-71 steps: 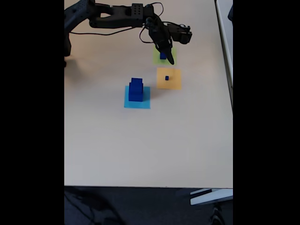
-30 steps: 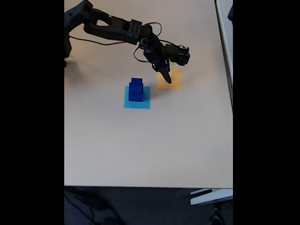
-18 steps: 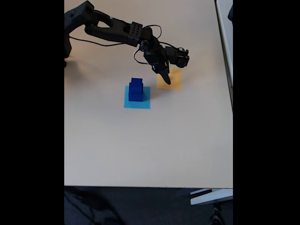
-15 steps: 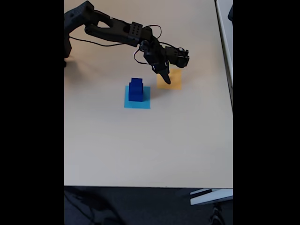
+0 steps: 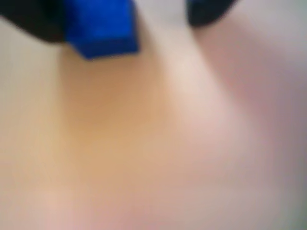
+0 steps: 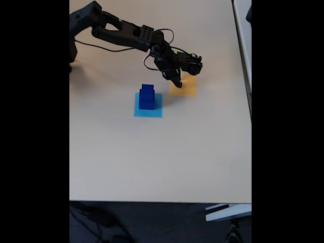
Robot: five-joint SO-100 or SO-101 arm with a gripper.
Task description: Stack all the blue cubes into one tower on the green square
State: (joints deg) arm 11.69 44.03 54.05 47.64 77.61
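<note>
A stepped stack of dark blue cubes (image 6: 147,96) stands on the light blue square (image 6: 148,111). My gripper (image 6: 177,83) is low over the left part of the orange square (image 6: 186,89). The blurred wrist view shows a small blue cube (image 5: 100,26) lying against the left finger (image 5: 29,19). The right finger (image 5: 206,9) stands apart from it, so the gripper (image 5: 144,24) is open around the cube. The orange paper (image 5: 120,120) lies beneath. In the fixed view, the arm hides the green square and this small cube.
The arm (image 6: 121,33) stretches from its base at the table's far left corner across to the squares. The beige table (image 6: 162,157) reaches to its near edge, and its right edge (image 6: 250,111) lies close to the orange square.
The gripper left the green square, swung toward the camera and came down over the orange square, covering the small cube there. The stack on the light blue square stayed put.
</note>
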